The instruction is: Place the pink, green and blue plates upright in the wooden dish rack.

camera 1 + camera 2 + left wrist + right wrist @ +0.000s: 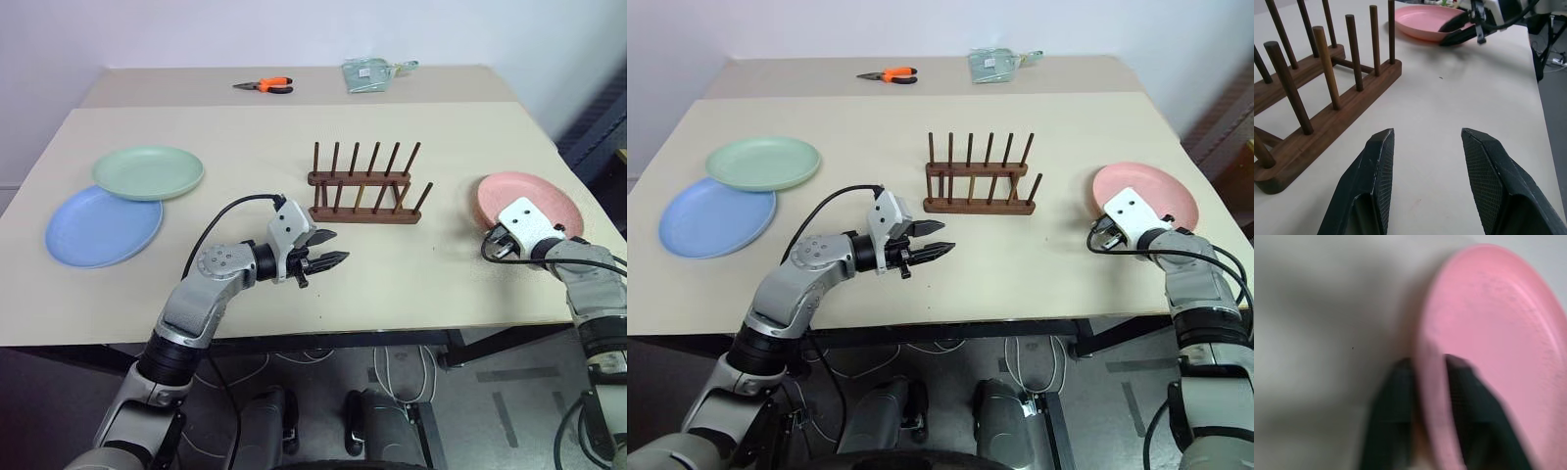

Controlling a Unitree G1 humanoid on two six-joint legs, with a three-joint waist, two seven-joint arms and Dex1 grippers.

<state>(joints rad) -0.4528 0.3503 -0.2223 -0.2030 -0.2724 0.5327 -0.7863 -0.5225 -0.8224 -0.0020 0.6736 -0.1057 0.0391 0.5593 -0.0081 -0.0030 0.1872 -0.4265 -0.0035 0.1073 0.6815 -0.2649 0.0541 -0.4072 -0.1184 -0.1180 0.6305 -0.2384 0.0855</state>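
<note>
A pale counter [411,264] carries the wooden dish rack [364,185] at its middle, empty of plates. The green plate [148,172] overlaps the blue plate [102,226] at the robot's far left. At the right edge lies the pink plate [534,201] — the right gripper [1427,382] has its fingers clamped on that plate's near rim. The left gripper [328,249] hovers before the rack, fingers partly spread — holding nothing.

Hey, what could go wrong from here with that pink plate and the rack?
1. The right claw pinches only the rim of the pink plate, so the plate might tilt or slip out when lifted.
2. The wooden dish rack looks light; a plate bumping its thin pegs could shove or tip it.
3. The left claw hovers open near the rack, possibly in the plate's path.
</note>
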